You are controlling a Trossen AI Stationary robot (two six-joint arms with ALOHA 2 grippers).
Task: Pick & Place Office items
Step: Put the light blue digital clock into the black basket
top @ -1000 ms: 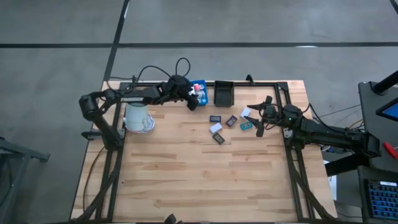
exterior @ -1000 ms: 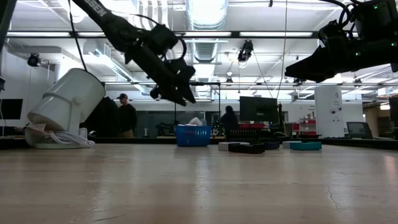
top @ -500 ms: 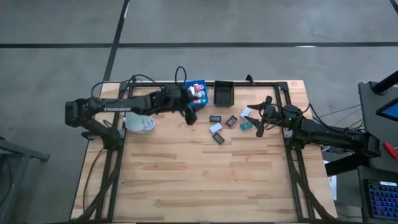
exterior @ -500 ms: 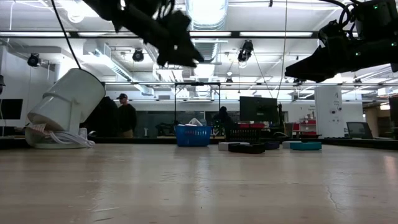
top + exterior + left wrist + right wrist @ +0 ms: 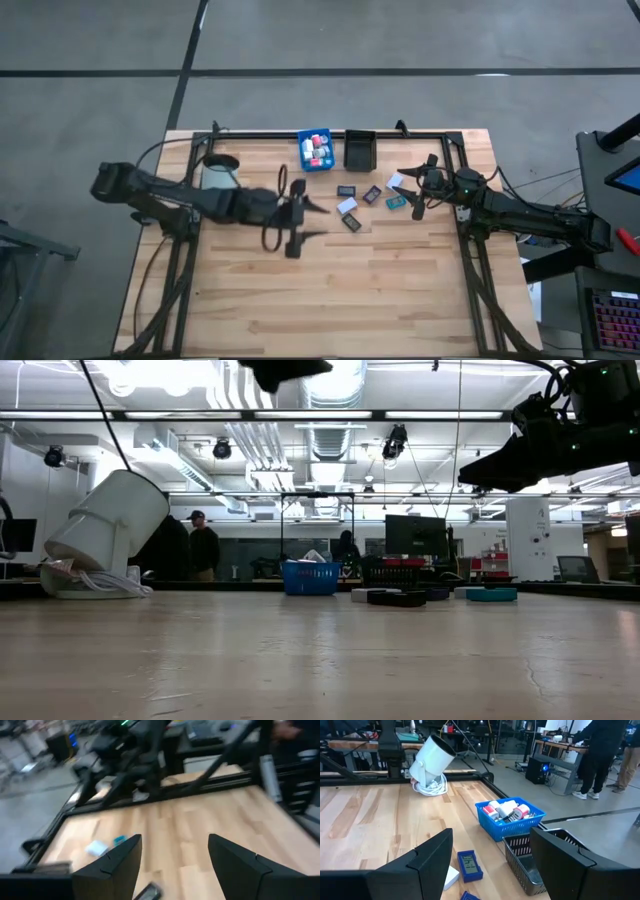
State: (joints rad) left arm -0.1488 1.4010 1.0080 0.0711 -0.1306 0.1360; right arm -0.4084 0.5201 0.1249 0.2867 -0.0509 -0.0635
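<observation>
Presently on the wooden table (image 5: 330, 290):

Left gripper (image 5: 316, 222): raised over the middle of the table, fingers spread wide, empty. It hangs near the loose items but touches none of them.

Right gripper (image 5: 412, 186): near the table's right edge, fingers apart, empty, just beside the teal and white items.

Office items, loose: six flat pieces in a small cluster between the two grippers. A black rectangle (image 5: 346, 190), a purple one (image 5: 372, 194), a white one (image 5: 348, 205), another dark one (image 5: 352, 222), a teal one (image 5: 396, 201) and a white one (image 5: 396, 182).

Office items, binned: white and red pieces (image 5: 319, 151) heaped in the blue bin (image 5: 303, 149) at the far edge.

Black bin (image 5: 358, 149): just beside the blue bin, on its right; contents cannot be told.

White lamp (image 5: 220, 172): tilted on a coil of white cord (image 5: 100, 585), near the table's far left corner.

Background, low view: a person (image 5: 203, 545) stands in the room beyond the table.
</observation>
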